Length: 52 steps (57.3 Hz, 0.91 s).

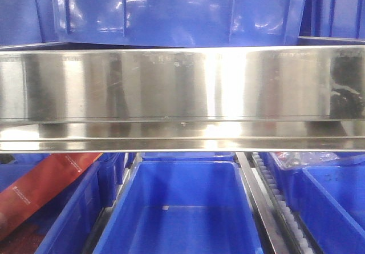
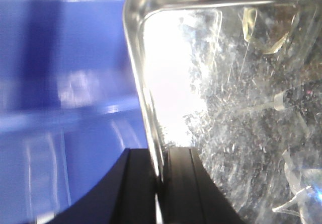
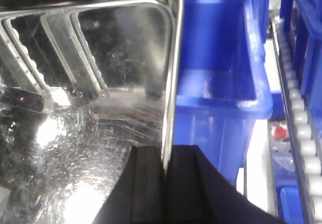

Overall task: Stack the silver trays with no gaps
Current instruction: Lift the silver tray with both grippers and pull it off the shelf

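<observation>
Gripping one silver tray [image 2: 241, 133] at both ends

The left gripper [image 2: 161, 158] is clamped on its left wall, one finger inside, one outside. The tray spans between the arms, its steel side wall stretching across the front view. The right gripper [image 3: 165, 156] pinches the right wall likewise, beside a blue bin [image 3: 221, 93]. Polished thin steel: likely light, stiff, slippery, so opposite-rim grips suit it

Blue plastic bins [image 1: 179, 225] crowd the view, white-roller tracks [image 1: 285, 208] running between them (a red packet [image 1: 40, 188] lies lower left).
</observation>
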### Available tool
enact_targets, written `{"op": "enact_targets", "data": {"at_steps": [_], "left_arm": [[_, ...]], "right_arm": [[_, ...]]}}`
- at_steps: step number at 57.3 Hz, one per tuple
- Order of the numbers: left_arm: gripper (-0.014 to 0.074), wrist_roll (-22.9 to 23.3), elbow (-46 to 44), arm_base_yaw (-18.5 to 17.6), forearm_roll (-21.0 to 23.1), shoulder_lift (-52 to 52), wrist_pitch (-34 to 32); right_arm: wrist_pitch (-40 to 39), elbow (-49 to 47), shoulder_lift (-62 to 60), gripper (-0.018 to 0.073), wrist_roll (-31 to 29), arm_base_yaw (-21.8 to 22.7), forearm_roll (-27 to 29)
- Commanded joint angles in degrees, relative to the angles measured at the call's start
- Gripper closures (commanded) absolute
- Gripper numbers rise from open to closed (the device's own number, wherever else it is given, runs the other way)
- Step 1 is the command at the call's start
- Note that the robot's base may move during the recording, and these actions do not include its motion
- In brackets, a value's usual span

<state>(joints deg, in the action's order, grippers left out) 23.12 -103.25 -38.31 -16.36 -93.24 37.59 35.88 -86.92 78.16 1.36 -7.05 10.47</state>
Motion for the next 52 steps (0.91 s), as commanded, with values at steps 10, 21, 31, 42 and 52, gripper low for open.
{"op": "enact_targets", "data": {"at_steps": [10, 21, 31, 42, 52], "left_arm": [[0.0603, -0.89, -0.41, -0.27, -1.75, 0.99, -2.61], [0.0603, -0.89, -0.41, -0.27, -2.42, 0.99, -2.61], [0.0603, -0.89, -0.41, -0.27, -2.42, 0.99, -2.61], [0.0603, -0.89, -0.41, -0.27, -2.42, 0.99, -2.61], [0.0603, -0.89, -0.41, -0.27, -2.42, 0.99, -2.61]], "right_arm": [[-3.42, -0.42, -0.78, 0.0638, -0.81, -0.02, -1.11], [-3.42, -0.42, -0.78, 0.0638, -0.81, -0.02, -1.11], [-3.42, -0.42, -0.78, 0.0638, -0.81, -0.02, -1.11], [-3.42, -0.42, -0.78, 0.0638, -0.81, -0.02, -1.11], [-3.42, -0.42, -0.78, 0.0638, -0.81, -0.02, -1.11]]}}
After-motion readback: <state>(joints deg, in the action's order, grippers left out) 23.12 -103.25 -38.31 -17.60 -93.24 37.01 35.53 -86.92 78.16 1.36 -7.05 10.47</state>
